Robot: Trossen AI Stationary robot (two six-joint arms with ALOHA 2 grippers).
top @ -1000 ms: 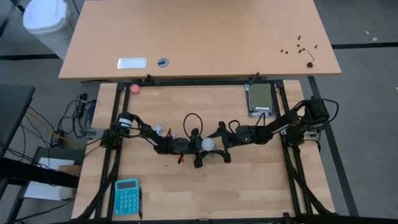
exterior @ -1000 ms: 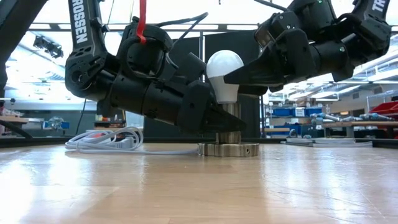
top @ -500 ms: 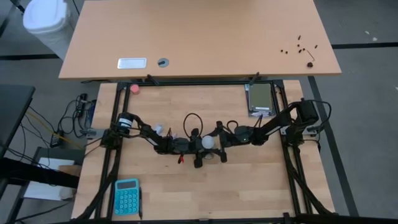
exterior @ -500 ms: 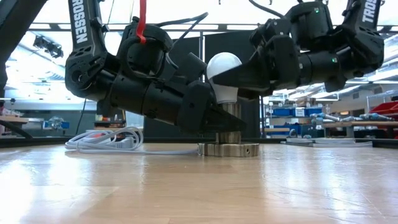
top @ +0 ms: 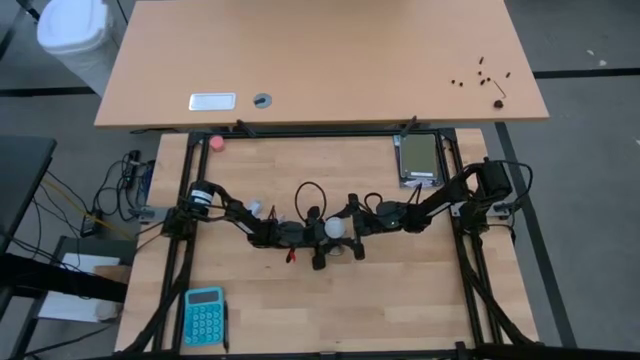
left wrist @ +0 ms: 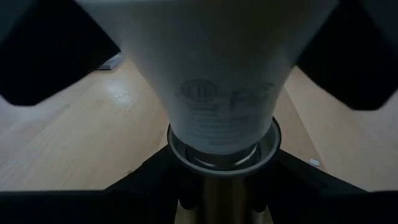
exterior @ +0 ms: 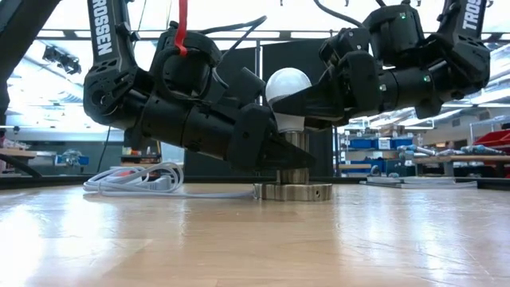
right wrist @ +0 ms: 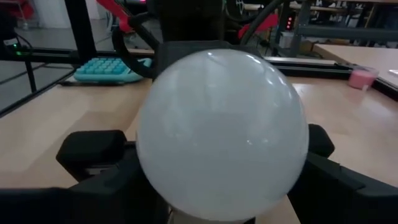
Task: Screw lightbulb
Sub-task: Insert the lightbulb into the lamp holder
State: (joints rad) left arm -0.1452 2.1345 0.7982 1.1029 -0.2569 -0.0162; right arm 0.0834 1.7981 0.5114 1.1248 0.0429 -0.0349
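Two grippers meet at the middle of the bench (top: 420,300), and between them the lightbulb (exterior: 288,97) stands upright with its screw base down in the round metal socket (exterior: 292,190), which sits flat on the wood with a white cord (exterior: 135,179) coiled off toward nine o'clock in the low view. In the high view the left gripper (top: 312,238) comes in from nine o'clock and the right gripper (top: 352,232) from three o'clock. The left fingers are closed low on the socket's brass collar just under the bulb's neck, steadying it. The right fingers bracket the frosted globe on both sides; they look open around the glass, not yet gripping the lightbulb, though contact is hard to rule out from the low view. The bulb should be light and stiff, but its thin shell is fragile and its smooth rounded surface slippery, so a hard squeeze risks cracking it and a weak one will slide. The best hold is across the widest part of the globe, fingers level and centred over the socket axis, turning gently so the thread does not cross. A teal calculator (top: 204,314) lies at seven o'clock on the bench, and a small pink ball (top: 216,143) at eleven o'clock.
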